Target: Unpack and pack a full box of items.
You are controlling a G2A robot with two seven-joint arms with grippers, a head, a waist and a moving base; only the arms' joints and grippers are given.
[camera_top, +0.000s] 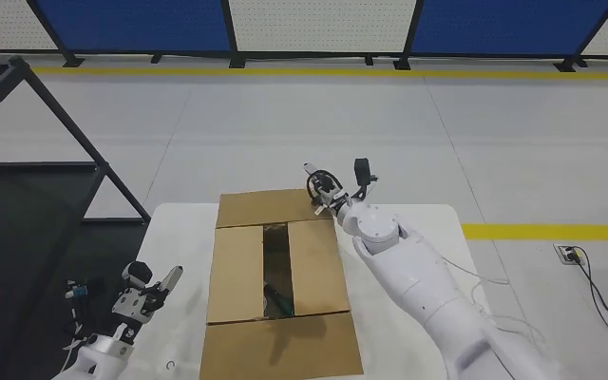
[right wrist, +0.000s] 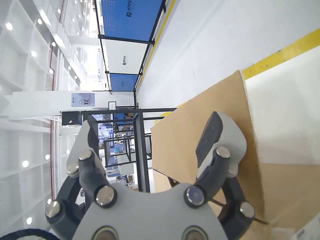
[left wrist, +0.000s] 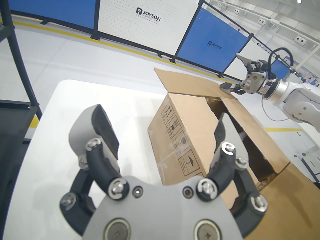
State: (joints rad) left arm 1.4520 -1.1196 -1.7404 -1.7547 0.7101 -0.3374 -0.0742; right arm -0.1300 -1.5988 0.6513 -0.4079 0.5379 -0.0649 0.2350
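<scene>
A brown cardboard box (camera_top: 237, 275) stands mid-table, its far flap (camera_top: 274, 207) and near flap (camera_top: 281, 348) folded outward. Its two side flaps lie nearly flat with a dark slot between them, where a green item (camera_top: 276, 302) shows. My right gripper (camera_top: 332, 186) is open at the far flap's right corner. From the left wrist, that right gripper (left wrist: 233, 72) has its lower finger on the flap corner (left wrist: 220, 89). In its own view the right gripper (right wrist: 150, 136) has one finger (right wrist: 212, 133) over the flap (right wrist: 190, 116). My left gripper (left wrist: 162, 131) is open, left of the box (left wrist: 180, 126), holding nothing.
The white table (camera_top: 176, 228) has bare room left of the box and a strip on its right. A black metal frame (camera_top: 66, 123) stands off the table's left side. Blue and white partition panels (camera_top: 313, 24) close off the far floor.
</scene>
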